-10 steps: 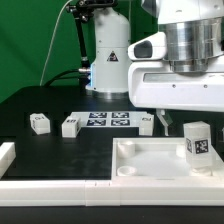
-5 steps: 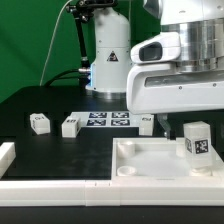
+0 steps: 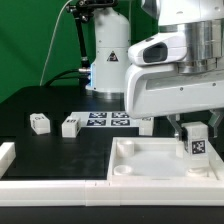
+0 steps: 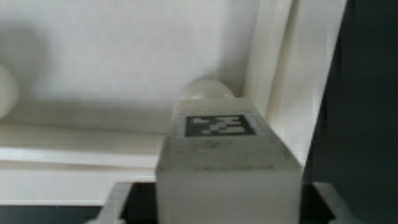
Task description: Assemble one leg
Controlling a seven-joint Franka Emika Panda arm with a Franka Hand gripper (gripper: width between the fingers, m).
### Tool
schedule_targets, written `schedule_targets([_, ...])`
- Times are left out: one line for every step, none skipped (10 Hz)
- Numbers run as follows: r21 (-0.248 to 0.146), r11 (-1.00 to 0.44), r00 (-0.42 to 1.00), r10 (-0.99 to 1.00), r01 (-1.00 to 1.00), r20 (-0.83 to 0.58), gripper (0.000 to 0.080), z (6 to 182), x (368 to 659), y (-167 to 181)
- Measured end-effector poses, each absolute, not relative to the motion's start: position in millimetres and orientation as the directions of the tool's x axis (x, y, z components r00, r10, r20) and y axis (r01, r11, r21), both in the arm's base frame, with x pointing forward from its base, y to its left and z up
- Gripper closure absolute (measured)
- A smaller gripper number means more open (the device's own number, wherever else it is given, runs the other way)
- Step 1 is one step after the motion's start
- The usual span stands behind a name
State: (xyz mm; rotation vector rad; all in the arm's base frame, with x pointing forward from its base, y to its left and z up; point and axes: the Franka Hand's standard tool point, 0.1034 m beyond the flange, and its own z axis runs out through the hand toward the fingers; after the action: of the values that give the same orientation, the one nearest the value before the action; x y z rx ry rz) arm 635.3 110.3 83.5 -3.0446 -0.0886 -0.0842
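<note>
A leg [image 3: 198, 144], a small white block with a black-and-white tag, stands upright in the right part of the large white tray [image 3: 150, 166]. My gripper [image 3: 197, 131] is over it and hides its top. In the wrist view the leg [image 4: 222, 150] fills the space between my fingers [image 4: 118, 203], with a black finger pad against each side. The gripper [image 4: 226, 206] is closing on the leg. The tray's wall [image 4: 270, 60] runs behind the leg.
Two loose legs [image 3: 39, 124] [image 3: 70, 126] lie on the black table at the exterior view's left. Another leg [image 3: 147, 125] shows partly behind the gripper body. The marker board [image 3: 105, 120] lies between them. A white rail [image 3: 8, 154] sits at the front left.
The gripper has turned, so that its fingers now straddle the upright leg. The leg has shifted slightly to the exterior view's left.
</note>
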Motion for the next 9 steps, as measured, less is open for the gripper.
schedule_targets([-0.093, -0.994, 0.997, 0.057, 0.062, 0.058, 0.0509, 83.4, 635.3, 110.0])
schedule_targets([-0.093, -0.994, 0.997, 0.054, 0.060, 0.058, 0.0509, 83.4, 635.3, 110.1])
schedule_targets([-0.104, -0.992, 0.996, -0.076, -0.071, 0.044, 0.0509, 83.2, 635.0, 111.0])
schedule_targets([-0.114, -0.974, 0.979, -0.202, -0.198, 0.025, 0.0509, 82.6, 635.5, 110.7])
schedule_targets([-0.117, -0.940, 0.946, -0.325, -0.322, 0.009, 0.0509, 83.3, 636.5, 111.6])
schedule_targets([-0.117, -0.883, 0.889, -0.457, -0.455, -0.011, 0.0509, 82.7, 636.4, 111.4])
schedule_targets([-0.116, -0.826, 0.833, -0.553, -0.551, -0.025, 0.0509, 81.7, 636.6, 110.3])
schedule_targets([-0.113, -0.765, 0.772, -0.634, -0.634, -0.037, 0.0509, 81.6, 636.6, 110.2])
schedule_targets([-0.109, -0.693, 0.700, -0.712, -0.712, -0.050, 0.0509, 81.5, 636.3, 111.1])
